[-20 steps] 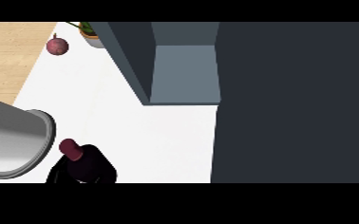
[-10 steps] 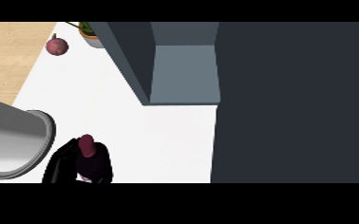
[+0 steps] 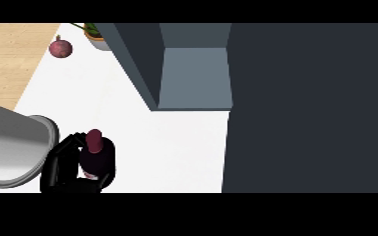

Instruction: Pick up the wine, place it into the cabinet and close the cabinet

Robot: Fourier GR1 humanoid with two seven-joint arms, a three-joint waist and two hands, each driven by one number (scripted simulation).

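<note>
At about 8 o'clock in the head view, a black hand [image 3: 65, 167] is curled round the wine bottle [image 3: 96, 152], its fingers wrapped along the bottle's left side and under its base. The bottle is dark with a reddish-purple top that points toward 12 o'clock; it shows over the white worktop [image 3: 111, 100], though whether it touches the surface cannot be told. From its place at the view's left edge this looks like the left hand, but no forearm shows to confirm it.

Just beside the hand, at 9 o'clock, lies a grey curved basin [image 3: 18, 152], cut off by the view's left edge.

The cabinet [image 3: 193, 80] stands at 12 o'clock, open, with its grey-blue inside visible and a dark side wall on its left. A wide dark panel [image 3: 303, 110] fills the view from 1 to 5 o'clock.

Well apart from the bottle, at 11 o'clock, a small round reddish fruit [image 3: 60, 47] lies at the worktop's far edge, and near it a potted plant [image 3: 96, 34] shows partly beside the cabinet.
</note>
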